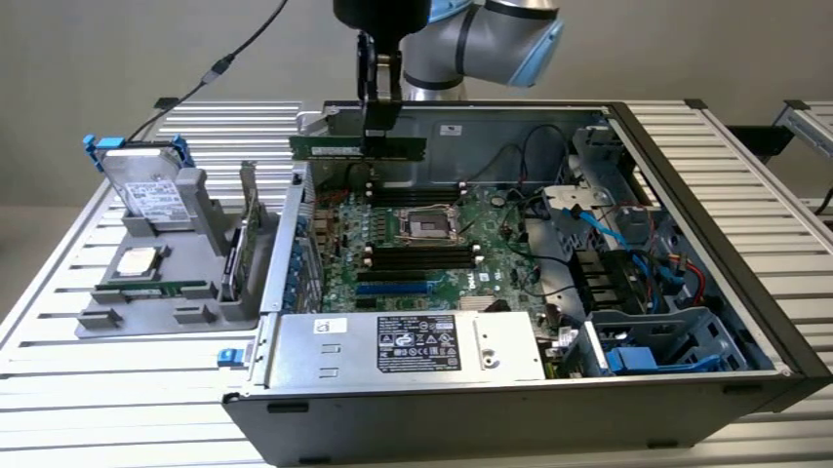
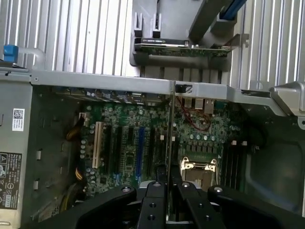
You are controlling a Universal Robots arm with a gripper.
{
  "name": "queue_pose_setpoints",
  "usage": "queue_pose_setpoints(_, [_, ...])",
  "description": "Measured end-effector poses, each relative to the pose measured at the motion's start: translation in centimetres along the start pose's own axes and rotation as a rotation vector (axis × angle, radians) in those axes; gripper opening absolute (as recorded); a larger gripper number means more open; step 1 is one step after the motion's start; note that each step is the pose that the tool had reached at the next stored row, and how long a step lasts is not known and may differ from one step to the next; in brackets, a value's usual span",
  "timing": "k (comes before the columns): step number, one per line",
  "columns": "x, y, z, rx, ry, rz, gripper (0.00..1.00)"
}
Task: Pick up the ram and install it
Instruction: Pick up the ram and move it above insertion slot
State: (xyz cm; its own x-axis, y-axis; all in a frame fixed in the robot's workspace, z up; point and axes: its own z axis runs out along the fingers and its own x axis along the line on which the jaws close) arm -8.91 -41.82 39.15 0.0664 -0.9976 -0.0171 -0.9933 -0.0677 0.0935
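The ram (image 1: pixel 332 147), a long thin green stick, hangs level in the air above the back of the open computer case (image 1: pixel 729 244). My gripper (image 1: pixel 380 135) is shut on it near its middle, reaching straight down from the arm. In the wrist view the ram (image 2: pixel 170 143) shows edge-on as a thin line between the black fingers (image 2: pixel 152 202) of my gripper (image 2: pixel 169 191). Below it lies the green motherboard (image 1: pixel 404 244) with the processor socket (image 1: pixel 427 222) and dark memory slots (image 1: pixel 390 255). The stick is well clear of the board.
A grey holder (image 1: pixel 131 312) on the exterior view's left carries a hard drive (image 1: pixel 150 195), a square silver chip (image 1: pixel 140 260) and an expansion card (image 1: pixel 241 253). A silver power supply (image 1: pixel 416 346) sits at the case's front, with blue cables (image 1: pixel 651 273) and a drive cage on the right.
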Motion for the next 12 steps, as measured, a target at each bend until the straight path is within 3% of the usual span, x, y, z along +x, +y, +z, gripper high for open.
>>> queue_pose_setpoints(6, [-1.2,-2.05,0.85,-0.001,0.0001,0.0,0.13])
queue_pose_setpoints(12, [-1.7,-4.26,1.07,-0.0017,0.0,0.0,0.13])
